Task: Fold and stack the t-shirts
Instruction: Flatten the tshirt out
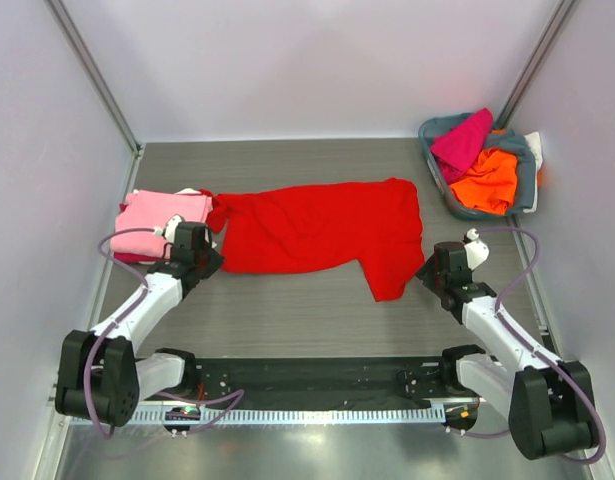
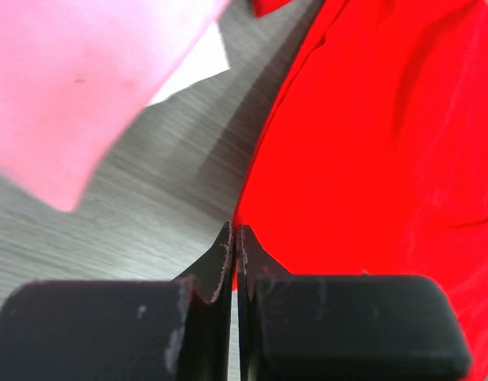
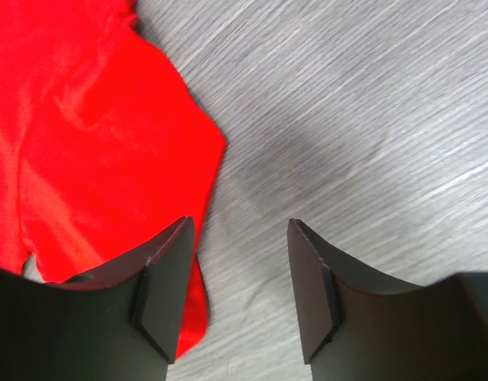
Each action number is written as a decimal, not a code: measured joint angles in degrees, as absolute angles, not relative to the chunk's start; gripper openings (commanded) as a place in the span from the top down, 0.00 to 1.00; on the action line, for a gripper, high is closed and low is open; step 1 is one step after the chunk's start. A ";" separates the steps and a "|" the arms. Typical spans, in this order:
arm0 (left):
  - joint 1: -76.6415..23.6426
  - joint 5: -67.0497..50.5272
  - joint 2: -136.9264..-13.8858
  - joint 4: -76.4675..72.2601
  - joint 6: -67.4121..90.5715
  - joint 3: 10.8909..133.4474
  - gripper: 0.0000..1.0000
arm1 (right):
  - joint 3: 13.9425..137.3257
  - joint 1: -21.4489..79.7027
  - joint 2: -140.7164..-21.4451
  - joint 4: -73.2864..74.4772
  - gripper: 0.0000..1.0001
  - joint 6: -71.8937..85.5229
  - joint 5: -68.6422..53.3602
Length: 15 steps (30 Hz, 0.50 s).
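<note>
A bright red t-shirt (image 1: pixel 317 228) lies spread flat across the middle of the table. A folded pink t-shirt (image 1: pixel 159 222) lies at the left, with white cloth under it. My left gripper (image 1: pixel 211 262) is at the red shirt's lower left corner. In the left wrist view its jaws (image 2: pixel 236 230) are shut at the red shirt's (image 2: pixel 370 143) hem, with a sliver of red between them. My right gripper (image 1: pixel 428 270) is open beside the red sleeve. In the right wrist view it (image 3: pixel 240 224) straddles bare table, its left finger over the sleeve's (image 3: pixel 93 151) edge.
A grey-blue basket (image 1: pixel 527 175) at the back right holds magenta (image 1: pixel 463 140), orange (image 1: pixel 487 180) and white (image 1: pixel 533 148) shirts. Walls close in the table at the left, back and right. The pink shirt (image 2: pixel 77 79) shows at the upper left of the left wrist view.
</note>
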State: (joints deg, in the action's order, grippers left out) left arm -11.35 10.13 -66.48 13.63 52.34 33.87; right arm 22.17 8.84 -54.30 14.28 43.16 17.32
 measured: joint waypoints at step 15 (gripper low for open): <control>-8.60 5.06 -59.83 19.77 48.82 36.01 1.00 | 24.77 8.78 -71.44 0.62 0.85 46.68 14.48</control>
